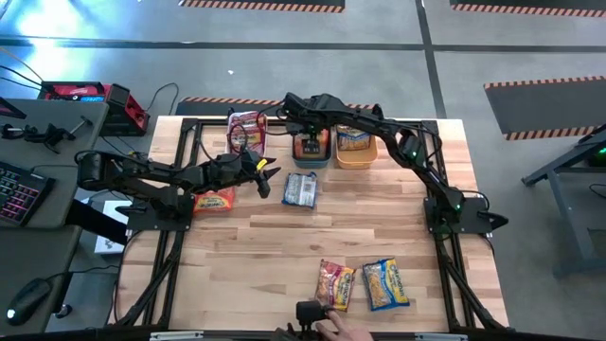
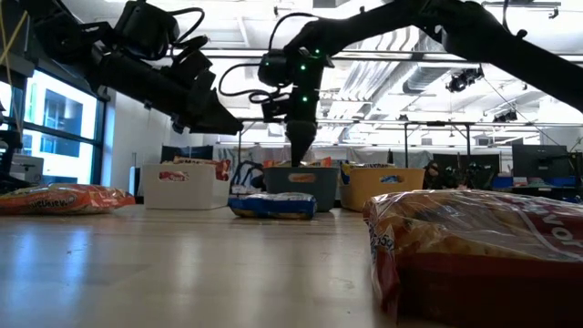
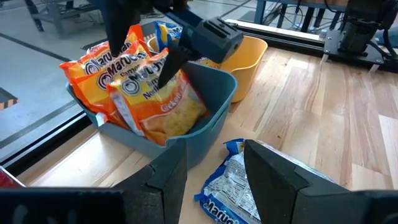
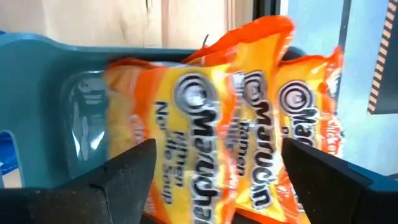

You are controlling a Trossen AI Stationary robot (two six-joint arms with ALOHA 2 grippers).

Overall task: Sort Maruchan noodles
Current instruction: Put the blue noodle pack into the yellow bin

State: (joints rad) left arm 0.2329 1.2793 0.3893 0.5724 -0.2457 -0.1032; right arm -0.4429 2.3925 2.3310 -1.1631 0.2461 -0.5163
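Right gripper (image 1: 310, 142), fingers spread and released, hangs over teal bin (image 1: 311, 158) of orange Maruchan packets (image 3: 149, 93); left gripper (image 1: 272, 177), empty, part-open, beside blue packet (image 1: 300, 189).

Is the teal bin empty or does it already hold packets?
Not empty: the teal bin holds several orange packets standing on edge, with the open right gripper above.

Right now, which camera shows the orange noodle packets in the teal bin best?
The left wrist view: the orange packets stand upright in the teal bin, only partly hidden by the right gripper. The right wrist view crops them close, the high view hides them under the right arm, and the low view shows only the bin's wall.
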